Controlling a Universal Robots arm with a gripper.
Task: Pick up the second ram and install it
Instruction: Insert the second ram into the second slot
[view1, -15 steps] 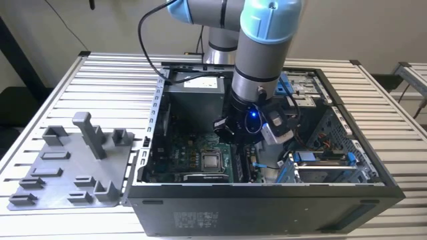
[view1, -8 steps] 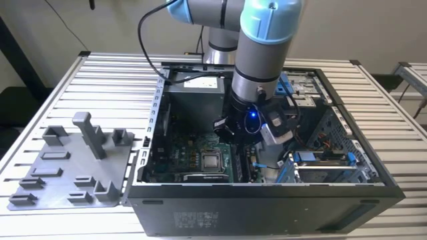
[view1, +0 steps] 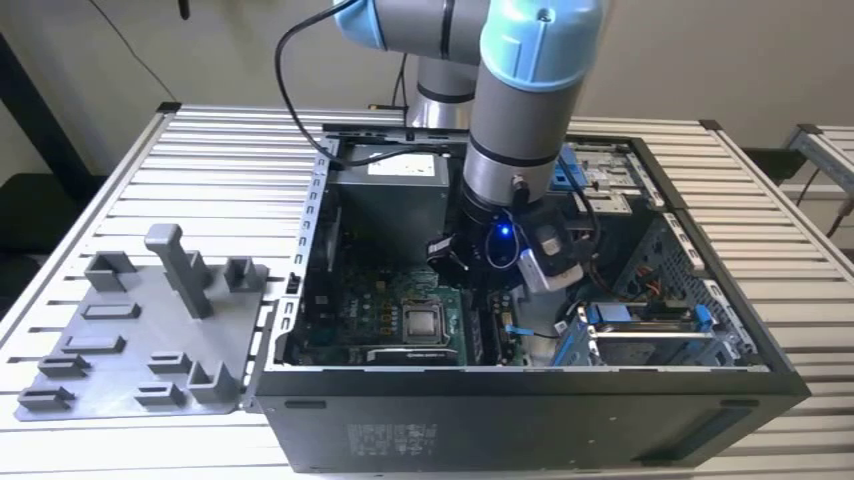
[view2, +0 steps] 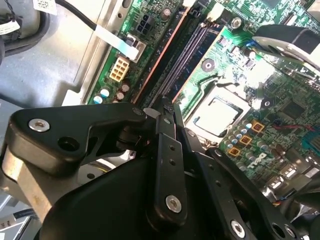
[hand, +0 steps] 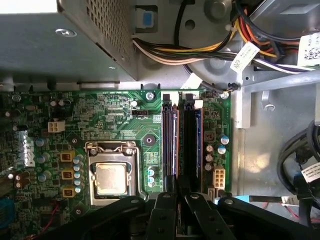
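My gripper (view1: 501, 300) is low inside the open computer case (view1: 534, 400), over the memory slots beside the processor socket (view1: 423, 322). In both wrist views its black fingers (hand: 165, 210) stand close together at the near end of the slots. The second ram (hand: 187, 145) is a long dark stick standing on edge in a slot, and it runs in between the fingertips. My gripper (hand: 179, 200) looks shut on it. Another stick with an orange-brown edge (hand: 168, 145) stands in the neighbouring slot. In the second wrist view the gripper (view2: 167, 107) has its tips right at the slots (view2: 192, 47).
The grey power supply (hand: 65, 40) and a bundle of coloured cables (hand: 210, 50) lie beyond the slots. The processor socket (hand: 110, 177) lies beside them. A blue drive cage (view1: 654, 335) stands at the exterior view's right. A grey tray (view1: 134, 340) lies on the slatted table outside the case.
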